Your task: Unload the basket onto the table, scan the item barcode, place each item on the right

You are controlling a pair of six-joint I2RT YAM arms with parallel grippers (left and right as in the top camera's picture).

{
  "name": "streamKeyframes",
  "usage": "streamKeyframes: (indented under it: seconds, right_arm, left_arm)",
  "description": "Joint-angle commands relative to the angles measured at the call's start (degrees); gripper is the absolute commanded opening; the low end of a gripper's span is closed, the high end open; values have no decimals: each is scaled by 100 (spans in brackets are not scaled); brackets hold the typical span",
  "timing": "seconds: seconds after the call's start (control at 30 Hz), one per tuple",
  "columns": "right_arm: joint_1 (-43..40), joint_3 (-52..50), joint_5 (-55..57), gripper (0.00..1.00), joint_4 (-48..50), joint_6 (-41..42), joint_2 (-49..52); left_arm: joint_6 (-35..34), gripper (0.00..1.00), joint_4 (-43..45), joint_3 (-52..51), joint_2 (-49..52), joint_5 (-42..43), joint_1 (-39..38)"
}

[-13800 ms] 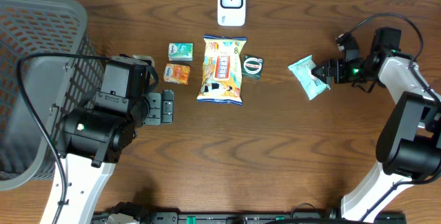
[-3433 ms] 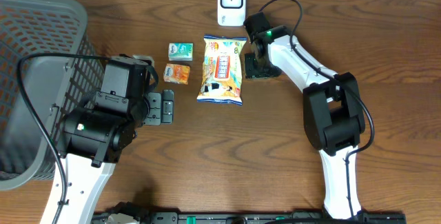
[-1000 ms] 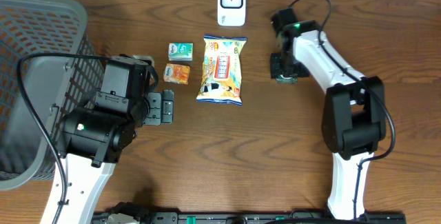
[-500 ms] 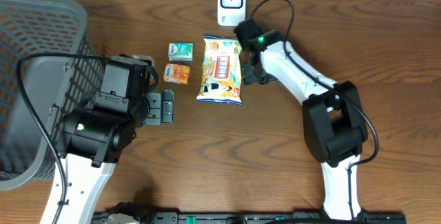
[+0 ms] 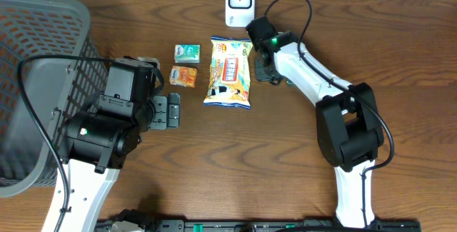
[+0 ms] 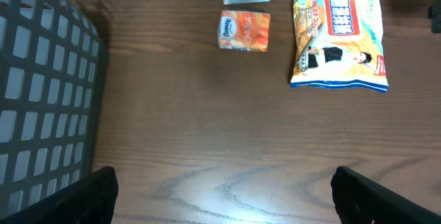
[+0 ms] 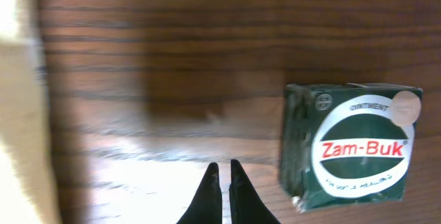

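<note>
Currently: right gripper (image 7: 222, 170) pinched fully closed on nothing, box (image 7: 348, 148) lying just beside its fingertips on the table (image 5: 214, 168).
Surface is dark, grained wood, with a pale strip beyond its far edge. A grey mesh basket (image 5: 43, 18) stands at the left, cut off by the frame. A white scanner (image 5: 240, 2) sits at the far edge; near it lie a snack bag (image 5: 230, 71), a green packet (image 5: 187, 52) and an orange packet (image 5: 183, 76). Left gripper (image 6: 224, 182) hangs spread wide and empty over bare wood beside the basket. From overhead the right arm covers the box, so its position there cannot be confirmed. The right wrist view's left margin is an unidentifiable pale blur; the left wrist view crops the green packet.
</note>
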Motion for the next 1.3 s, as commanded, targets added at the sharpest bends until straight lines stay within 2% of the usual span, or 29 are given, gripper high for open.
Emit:
streamKeyframes:
  seconds: [0.0,0.33,0.7,0.87,0.93,1.13,1.27]
  right_arm:
    - [-76,-249,72,1,107,129,35]
    - [-514,-345,116,1,-116,129,35]
    - [-1314,-345,389,1,-1683,129,33]
    - [-1727,-330,669,1,-1585,127,26]
    - [-1886,-328,339,1,-1453,81,26]
    - [-2140,-321,-2052,1,-1620,-1134,24]
    - [-2138,-269,-2203,1,-2402,-1550,11]
  left_arm:
    - [7,98,-31,74,17,-35,-2]
    - [7,98,-31,74,17,-35,-2]
    - [7,98,-31,74,17,-35,-2]
    - [7,98,-31,74,17,-35,-2]
    - [7,98,-31,74,17,-35,-2]
    - [7,98,-31,74,17,-35,-2]
    - [7,98,-31,74,17,-35,-2]
